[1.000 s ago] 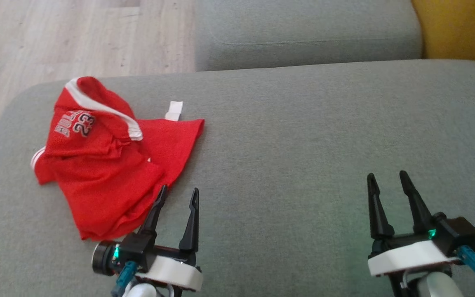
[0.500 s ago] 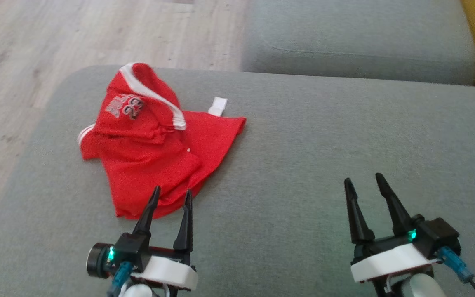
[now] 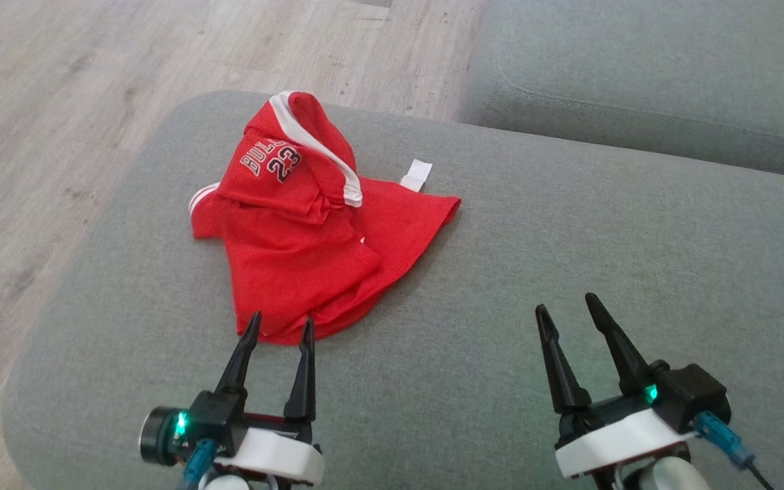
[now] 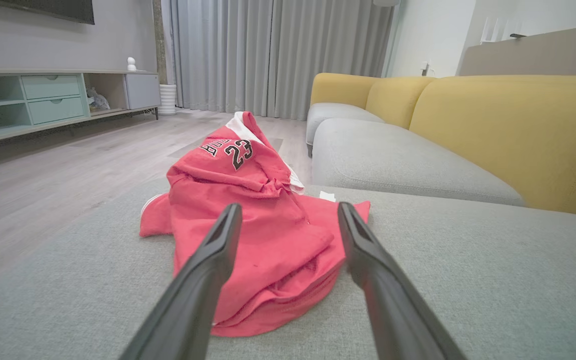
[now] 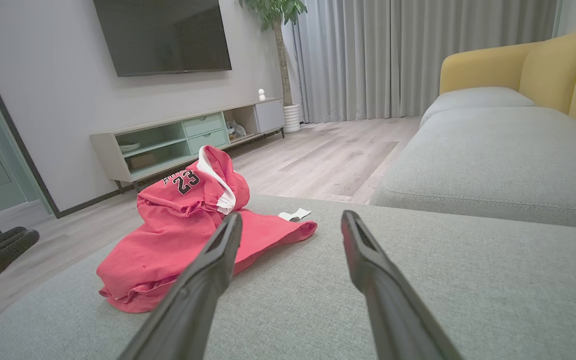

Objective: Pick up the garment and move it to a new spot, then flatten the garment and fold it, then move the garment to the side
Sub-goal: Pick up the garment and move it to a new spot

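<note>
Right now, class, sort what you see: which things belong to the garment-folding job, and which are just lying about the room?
Job: red basketball jersey, grey seat cushion it lies on, open left gripper, open right gripper.
Lying about: television, TV cabinet, potted plant, yellow sofa back.

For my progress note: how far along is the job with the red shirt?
Done: nothing; the red shirt lies crumpled on the grey cushion. In hand: the open left gripper points at its near edge, not gripping; the right gripper hangs open over the cushion. Left: pick up, move, flatten, fold, set aside.
</note>
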You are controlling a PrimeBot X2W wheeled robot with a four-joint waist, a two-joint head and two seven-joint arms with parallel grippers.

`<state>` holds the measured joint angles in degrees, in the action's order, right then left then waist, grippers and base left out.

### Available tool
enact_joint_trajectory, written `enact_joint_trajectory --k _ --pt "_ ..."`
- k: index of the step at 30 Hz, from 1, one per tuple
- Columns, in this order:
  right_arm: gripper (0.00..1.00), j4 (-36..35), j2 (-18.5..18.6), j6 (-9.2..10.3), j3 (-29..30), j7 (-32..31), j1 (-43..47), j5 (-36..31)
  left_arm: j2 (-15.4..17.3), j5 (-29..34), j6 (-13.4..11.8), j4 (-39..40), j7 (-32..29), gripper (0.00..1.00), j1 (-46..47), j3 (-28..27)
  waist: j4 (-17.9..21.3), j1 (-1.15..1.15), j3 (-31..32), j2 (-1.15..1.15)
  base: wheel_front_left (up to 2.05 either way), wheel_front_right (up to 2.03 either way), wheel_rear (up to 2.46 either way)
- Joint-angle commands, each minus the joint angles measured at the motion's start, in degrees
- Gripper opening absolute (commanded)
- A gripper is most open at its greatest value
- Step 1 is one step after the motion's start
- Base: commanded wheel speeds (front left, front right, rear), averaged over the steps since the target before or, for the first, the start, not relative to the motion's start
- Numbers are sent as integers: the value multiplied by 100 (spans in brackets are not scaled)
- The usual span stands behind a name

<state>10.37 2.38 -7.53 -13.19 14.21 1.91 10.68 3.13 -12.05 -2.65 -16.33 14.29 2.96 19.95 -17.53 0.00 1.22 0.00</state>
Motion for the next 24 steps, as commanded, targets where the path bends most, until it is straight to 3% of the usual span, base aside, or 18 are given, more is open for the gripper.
enact_joint_trajectory --k 1,14,20,24 --pt "100 -157 50 4 -152 79 -166 46 -25 21 -44 222 71 100 156 -217 -25 0 3 0 0 0 0" --pt "100 -196 50 4 -211 79 -265 78 -7 143 51 287 71 100 297 -375 234 0 -209 0 0 0 0" --pt "100 -316 50 4 22 79 -429 48 319 307 449 110 59 100 1236 -415 568 0 -642 0 0 0 0" --pt "100 -393 50 4 178 79 -546 30 709 362 837 -247 -509 100 2355 -240 773 0 -1004 0 0 0 0"
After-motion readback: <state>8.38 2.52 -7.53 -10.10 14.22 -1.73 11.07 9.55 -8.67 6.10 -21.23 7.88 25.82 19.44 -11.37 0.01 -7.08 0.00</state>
